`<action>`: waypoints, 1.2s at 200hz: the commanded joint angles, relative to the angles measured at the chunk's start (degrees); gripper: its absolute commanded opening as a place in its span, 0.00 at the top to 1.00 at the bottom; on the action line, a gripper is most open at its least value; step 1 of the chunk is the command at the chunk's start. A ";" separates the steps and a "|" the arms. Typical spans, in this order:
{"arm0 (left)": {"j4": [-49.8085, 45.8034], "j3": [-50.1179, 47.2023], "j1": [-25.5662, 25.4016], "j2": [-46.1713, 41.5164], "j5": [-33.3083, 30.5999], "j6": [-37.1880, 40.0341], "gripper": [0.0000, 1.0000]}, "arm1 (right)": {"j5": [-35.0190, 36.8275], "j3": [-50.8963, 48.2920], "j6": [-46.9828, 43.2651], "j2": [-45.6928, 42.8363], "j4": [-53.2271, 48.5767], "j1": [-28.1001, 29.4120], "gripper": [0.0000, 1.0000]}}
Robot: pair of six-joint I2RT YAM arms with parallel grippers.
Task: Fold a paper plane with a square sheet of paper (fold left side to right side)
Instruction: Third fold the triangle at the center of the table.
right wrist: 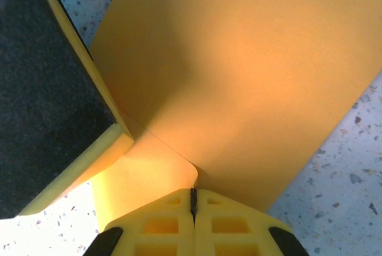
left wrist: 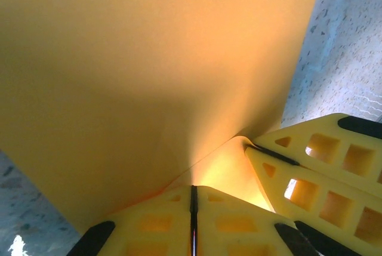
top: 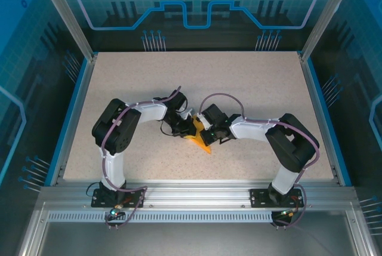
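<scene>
The orange sheet of paper point(top: 200, 141) lies mid-table between both grippers, folded, with a pointed corner toward the near edge. In the left wrist view the paper point(left wrist: 149, 71) rises as a broad sheet from my left gripper point(left wrist: 193, 189), whose jaws are slightly open around its edge. The right gripper's yellow fingers point(left wrist: 316, 160) clamp the same sheet just to the right. In the right wrist view my right gripper point(right wrist: 193, 191) is shut on a curled edge of the paper point(right wrist: 250, 77), and the left gripper's finger point(right wrist: 59, 89) touches the sheet at the left.
The speckled beige table point(top: 250, 89) has blue rails along its left and right sides and an aluminium frame at the near edge. Both arms point(top: 119, 128) bend inward toward the middle, their wrists almost touching.
</scene>
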 commanded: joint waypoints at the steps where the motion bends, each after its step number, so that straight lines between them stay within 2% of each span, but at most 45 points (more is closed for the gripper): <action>1: -1.05 -1.21 -0.37 0.70 -1.24 -0.36 0.90 | 0.69 -1.31 0.33 3.74 -5.79 0.59 1.00; 83: -0.54 -4.35 -0.38 0.57 -3.54 -0.40 0.90 | -1.97 -0.02 2.93 2.61 -4.26 -0.75 1.00; 97: -0.53 -4.56 -0.35 0.57 -3.92 -0.45 0.91 | -1.90 0.87 3.93 1.15 -4.03 -1.33 0.91; 149: -0.04 -4.92 -0.35 1.09 -4.11 -0.49 0.91 | -2.90 1.51 6.11 -6.56 -5.07 -3.30 0.70; 168: 0.02 -4.84 -0.36 1.27 -3.96 -0.54 0.92 | -3.90 1.47 7.44 -9.03 -7.79 -3.22 0.66; 189: -0.15 -4.74 -0.35 1.18 -4.01 -0.53 0.92 | -6.13 0.15 11.43 -11.38 -9.74 -3.09 0.70; 217: -0.10 -4.65 -0.33 1.09 -4.27 -0.49 0.92 | -11.41 -3.87 20.18 -11.96 -5.89 -1.42 0.88; 240: -0.27 -4.67 -0.33 1.09 -4.53 -0.53 0.92 | -10.84 -3.47 24.53 -9.78 -5.11 1.28 0.98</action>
